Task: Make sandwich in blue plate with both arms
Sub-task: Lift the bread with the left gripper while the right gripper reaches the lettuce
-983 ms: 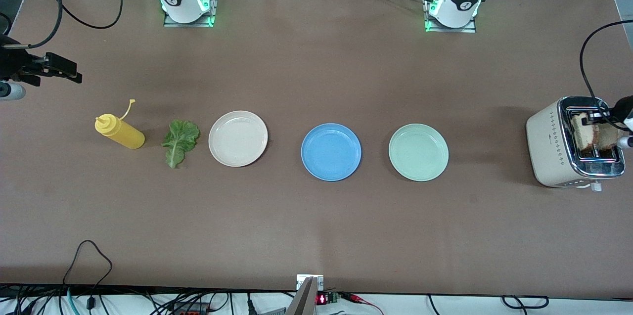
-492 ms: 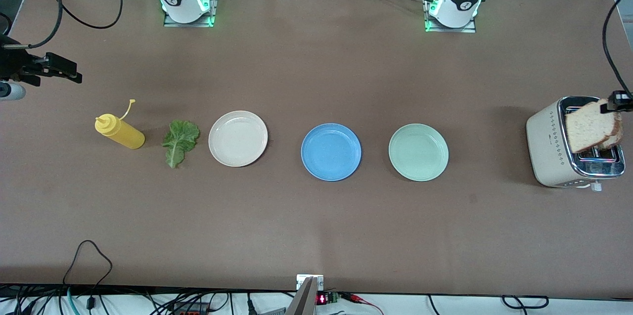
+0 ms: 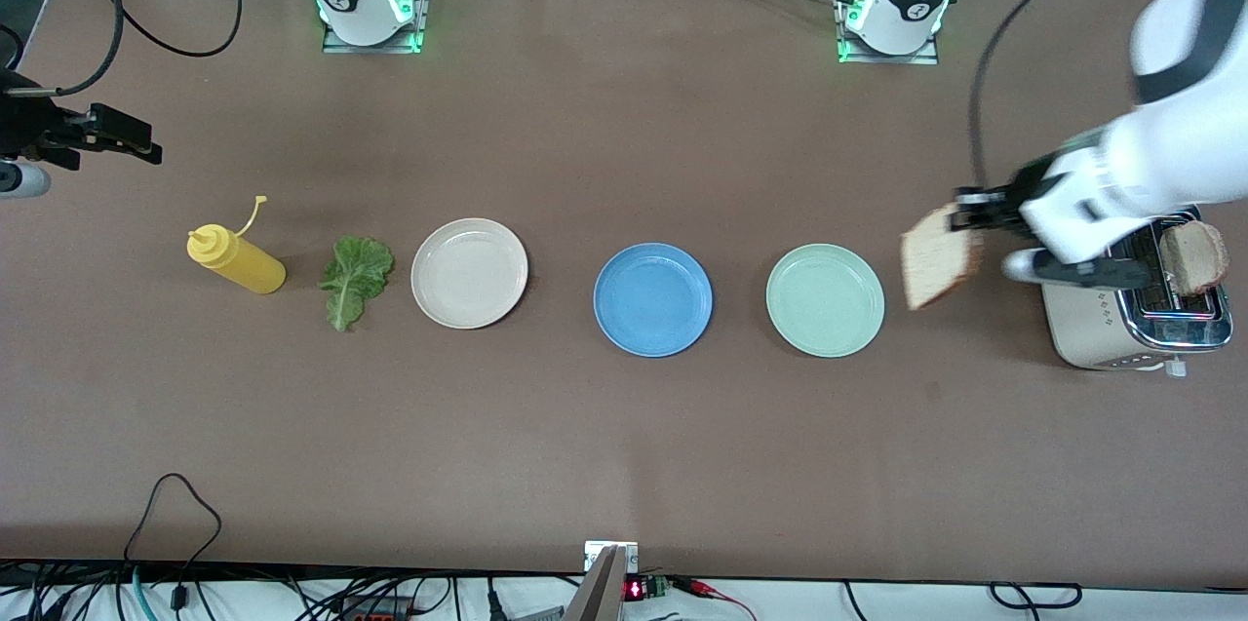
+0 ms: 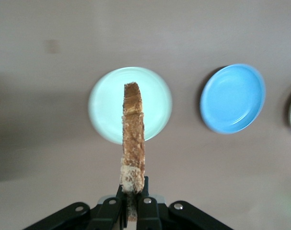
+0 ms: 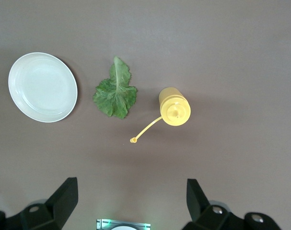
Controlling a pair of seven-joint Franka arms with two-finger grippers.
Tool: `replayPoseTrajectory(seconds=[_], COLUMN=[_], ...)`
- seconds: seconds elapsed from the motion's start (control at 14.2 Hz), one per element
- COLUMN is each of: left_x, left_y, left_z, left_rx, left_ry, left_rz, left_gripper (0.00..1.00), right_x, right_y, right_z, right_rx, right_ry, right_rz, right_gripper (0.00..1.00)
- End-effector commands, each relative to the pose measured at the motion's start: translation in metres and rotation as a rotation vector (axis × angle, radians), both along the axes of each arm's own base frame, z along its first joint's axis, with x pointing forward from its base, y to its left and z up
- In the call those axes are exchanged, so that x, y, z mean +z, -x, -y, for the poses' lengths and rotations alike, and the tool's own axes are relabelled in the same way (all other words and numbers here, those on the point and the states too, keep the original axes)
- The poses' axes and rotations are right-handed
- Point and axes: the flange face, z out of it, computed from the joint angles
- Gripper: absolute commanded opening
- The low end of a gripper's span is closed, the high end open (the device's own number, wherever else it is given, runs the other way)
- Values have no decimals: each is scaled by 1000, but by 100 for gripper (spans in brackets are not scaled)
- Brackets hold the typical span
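Here the left gripper (image 3: 965,223) hangs over the tabletop (image 3: 624,446) between the mint-green plate (image 3: 825,300) and the toaster (image 3: 1121,324), jaws clamped on 1 bread slice (image 3: 938,257). The blue plate (image 3: 652,299) sits bare beside the mint-green plate. The right gripper (image 5: 131,196) waits near the table's left edge, jaws wide apart.

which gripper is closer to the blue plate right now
Left. The left gripper, holding a bread slice, hangs past the mint-green plate from the blue plate; the right gripper waits near the table's left edge.
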Motion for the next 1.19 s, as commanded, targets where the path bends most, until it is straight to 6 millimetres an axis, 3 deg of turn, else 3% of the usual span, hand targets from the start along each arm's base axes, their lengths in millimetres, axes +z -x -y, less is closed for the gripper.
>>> replayPoseTrajectory(seconds=[0.0, 0.14, 0.35, 0.42, 0.63, 0.91, 1.12], left_x=[-51, -81, -122, -134, -161, -190, -203], left_y=[5, 7, 4, 1, 5, 11, 16], left_z=[87, 138, 180, 188, 222, 248, 259], left_rx=[36, 99, 126, 132, 138, 140, 130], left_ry=[57, 108, 182, 207, 267, 303, 312], left_rz=[-74, -96, -84, -72, -35, -26, -28], left_gripper=[1, 1, 1, 1, 1, 1, 1], right_x=[-3, -3, -16, -30, -51, -116, -172], right_y=[-2, -4, -8, -15, -25, -48, -58], right_z=[0, -1, -2, -10, -60, -99, -105], right_rx=[-15, -9, 4, 23, 113, 163, 170], right_ry=[-17, -16, -17, -13, 19, 44, 47], right_rz=[-11, -8, -33, -54, -79, -131, -72], right_gripper=[100, 100, 100, 100, 100, 100, 100])
